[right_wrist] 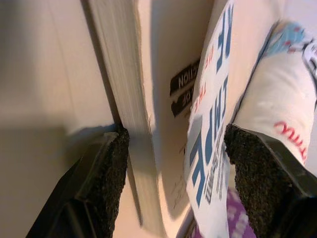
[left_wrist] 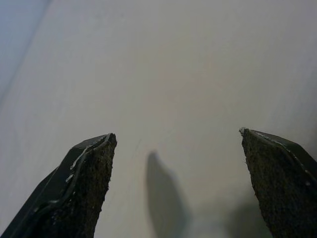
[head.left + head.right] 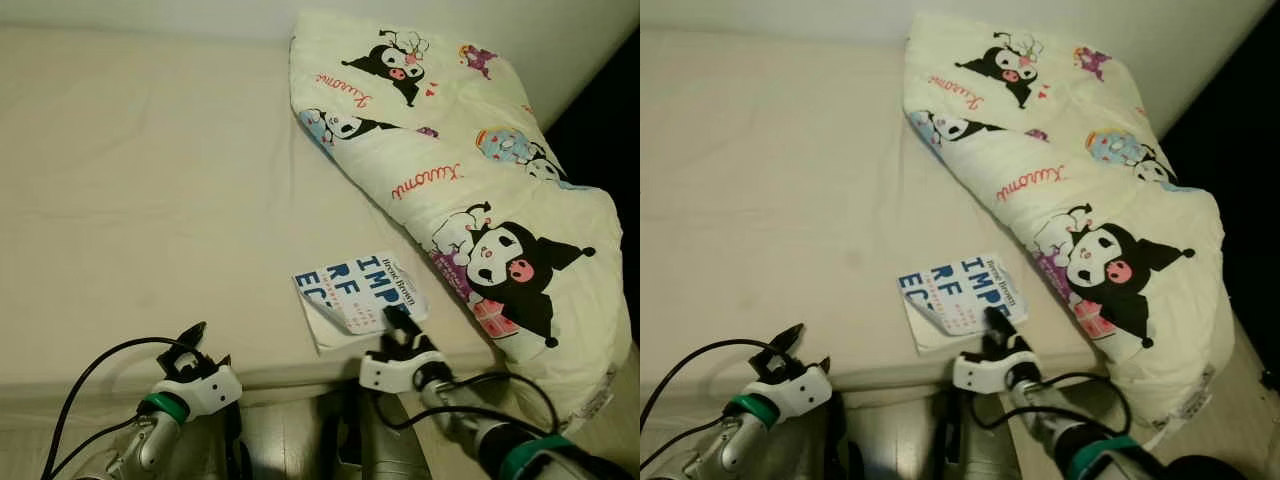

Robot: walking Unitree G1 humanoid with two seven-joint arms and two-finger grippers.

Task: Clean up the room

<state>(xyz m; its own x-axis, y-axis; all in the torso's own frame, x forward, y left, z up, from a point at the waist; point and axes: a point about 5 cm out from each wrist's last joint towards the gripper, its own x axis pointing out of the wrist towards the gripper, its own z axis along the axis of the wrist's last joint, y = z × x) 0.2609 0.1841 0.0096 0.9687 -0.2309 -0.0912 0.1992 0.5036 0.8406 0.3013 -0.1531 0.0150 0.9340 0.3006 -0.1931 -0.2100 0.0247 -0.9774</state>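
paperback book with a white cover and big blue letters lies on the cream bed sheet near the bed's front edge, right beside the folded cream cartoon-print quilt. cover's curled up so half the title is cut off. right gripper sits at the book's near edge, fingers spread, one black pad beside the page block and the other outside the lifted cover, not clamped. left gripper hovers over bare sheet, fingers wide apart, holding nothing. quilt's far right end fades into dark.
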